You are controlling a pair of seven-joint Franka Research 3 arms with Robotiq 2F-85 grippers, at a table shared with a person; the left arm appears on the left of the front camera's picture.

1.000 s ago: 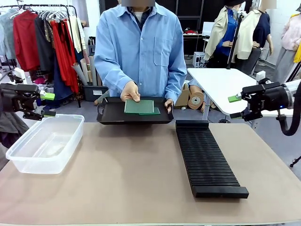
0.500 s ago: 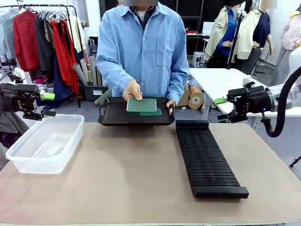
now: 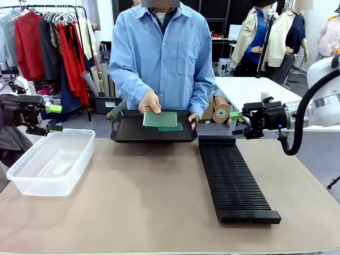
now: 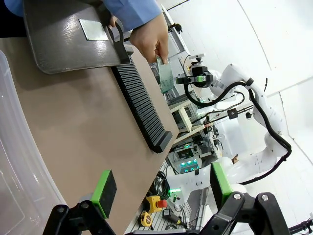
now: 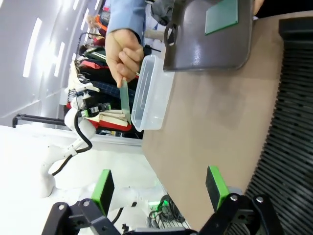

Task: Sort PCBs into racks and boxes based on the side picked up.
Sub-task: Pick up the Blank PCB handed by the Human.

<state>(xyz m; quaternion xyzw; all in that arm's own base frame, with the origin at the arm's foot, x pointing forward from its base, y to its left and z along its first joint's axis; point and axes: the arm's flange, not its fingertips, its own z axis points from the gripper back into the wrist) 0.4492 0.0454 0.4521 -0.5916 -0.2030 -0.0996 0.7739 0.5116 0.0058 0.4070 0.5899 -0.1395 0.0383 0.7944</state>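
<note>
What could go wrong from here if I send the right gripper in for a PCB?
1. The person's hand holds one PCB up by its edge and the other hand holds the tray. The open right gripper might pinch fingers.
2. A second PCB lies partly under the top one, so a grasp may catch both or slip.
3. The rack has its far end near the gripper, and a low approach could strike it.
</note>
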